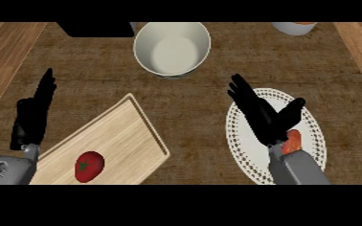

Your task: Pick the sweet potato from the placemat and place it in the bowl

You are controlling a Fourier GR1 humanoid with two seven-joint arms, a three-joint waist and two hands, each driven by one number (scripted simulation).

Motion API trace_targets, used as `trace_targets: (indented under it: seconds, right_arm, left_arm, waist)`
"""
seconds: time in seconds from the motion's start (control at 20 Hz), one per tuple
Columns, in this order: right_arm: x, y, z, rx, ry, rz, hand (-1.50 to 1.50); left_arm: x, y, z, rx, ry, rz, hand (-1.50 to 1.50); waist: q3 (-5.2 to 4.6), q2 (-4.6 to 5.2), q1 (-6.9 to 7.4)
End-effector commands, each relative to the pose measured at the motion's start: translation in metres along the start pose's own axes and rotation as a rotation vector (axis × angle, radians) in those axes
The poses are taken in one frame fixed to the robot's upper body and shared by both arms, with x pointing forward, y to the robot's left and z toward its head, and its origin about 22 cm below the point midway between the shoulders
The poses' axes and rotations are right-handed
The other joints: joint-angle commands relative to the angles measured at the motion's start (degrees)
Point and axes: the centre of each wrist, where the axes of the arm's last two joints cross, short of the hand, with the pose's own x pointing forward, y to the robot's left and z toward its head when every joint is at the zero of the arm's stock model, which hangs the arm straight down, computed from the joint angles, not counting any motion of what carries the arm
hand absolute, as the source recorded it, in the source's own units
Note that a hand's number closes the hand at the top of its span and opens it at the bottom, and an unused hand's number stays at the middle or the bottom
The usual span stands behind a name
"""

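Right robot hand (263, 115) open above placemat (309, 124), brown counter (212, 100).

A dark brown counter top (212, 84) fills the frame, with paler wood strips along the left and right edges. At upper centre a white bowl (172, 49) stands on it, and a black block (96, 28) lies just left of the bowl at the top edge. A grey container with an orange top (293, 27) is cut off at upper right. A light wooden cutting board (113, 143) lies tilted at lower left. A white lace-edged placemat (311, 134) lies at lower right, well apart from the board
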Motion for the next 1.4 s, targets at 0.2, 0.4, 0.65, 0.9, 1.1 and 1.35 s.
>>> trace_targets:
  seconds: [0.2, 0.4, 0.65, 0.9, 1.1, 1.35]
  right_arm:
    - [0.04, -0.12, 0.058, 0.06, -0.389, -0.071, 1.5]
    - [0.008, -0.185, 0.116, -0.559, -0.367, 0.074, -1.5]
    - [-0.014, -0.213, 0.18, -0.266, -0.545, 0.154, -1.5]
    - [0.019, -0.236, 0.2, -0.163, -0.449, 0.429, -1.5]
    - [0.049, -0.24, 0.188, -0.097, -0.31, 0.63, -1.5]
    - [0.082, -0.232, 0.159, -0.056, -0.167, 0.826, -1.5]
  left_arm:
    - [0.045, 0.0, -0.009, 0.025, -0.193, 0.031, 0.0]
    - [0.048, -0.011, -0.006, -0.003, -0.188, 0.071, 0.0]
    - [0.073, -0.033, -0.003, -0.056, -0.195, 0.099, 0.0]
    - [0.064, -0.03, 0.002, -0.072, -0.196, 0.088, 0.0]
    - [0.078, -0.037, 0.004, -0.072, -0.205, 0.079, 0.0]
    - [0.07, -0.031, 0.005, -0.08, -0.201, 0.078, 0.0]
  waist:
    - [-0.75, -0.71, -3.59]
    - [-0.67, -0.08, -5.27]
    - [-0.82, -0.34, -2.79]
    - [-1.13, -0.38, -1.81]
    - [-1.17, -0.42, -1.48]
    - [-1.23, -0.29, -0.82]
